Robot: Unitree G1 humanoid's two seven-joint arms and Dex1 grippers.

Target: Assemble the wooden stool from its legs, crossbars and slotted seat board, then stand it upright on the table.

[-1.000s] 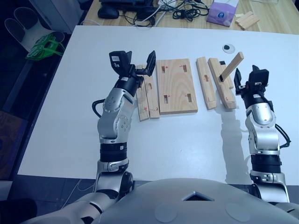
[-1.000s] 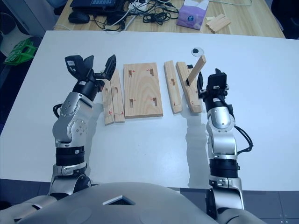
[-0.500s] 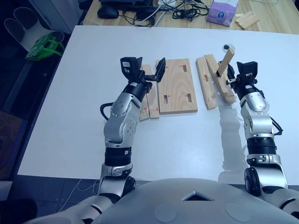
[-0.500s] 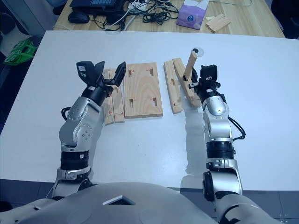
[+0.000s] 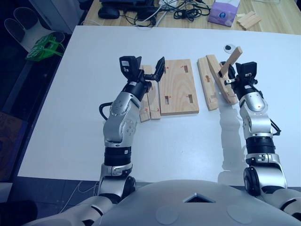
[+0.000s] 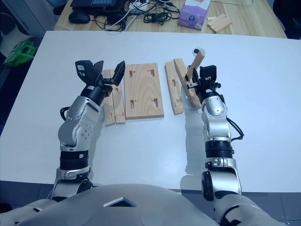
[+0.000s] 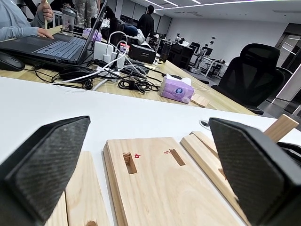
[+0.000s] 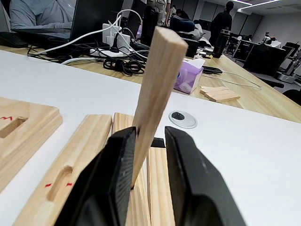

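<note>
Two black fingers [image 8: 117,160] of the right gripper [image 8: 148,141] are around a crossbar [image 8: 157,70], not yet closed on it; the bar stands tilted, its upper end leaning away from the robot and toward its right; its lower end is down at the outer right leg [image 5: 225,89], though whether it sits in that leg's slot cannot be told; this leg lies flat on the table [image 5: 94,56], with the inner right leg [image 5: 206,84] beside it, the two close at their far ends and splayed apart nearer the robot.

Wide apart and holding nothing, the fingers [image 7: 44,165] of the left gripper [image 5: 144,70] hang above the far ends of the left legs [image 5: 148,96]; those two legs lie side by side, touching, just left of the board [image 5: 178,87]; the board lies flat between the two pairs of legs, four slots facing up, small red marks next to them.

Past the crossbar's upper end a round grommet [image 5: 229,47] is set in the tabletop; behind the table stands a wooden desk [image 5: 277,19] with a purple tissue box [image 5: 221,13], a tangle of cables [image 5: 188,9] and a few loose wood pieces [image 5: 248,20].
</note>
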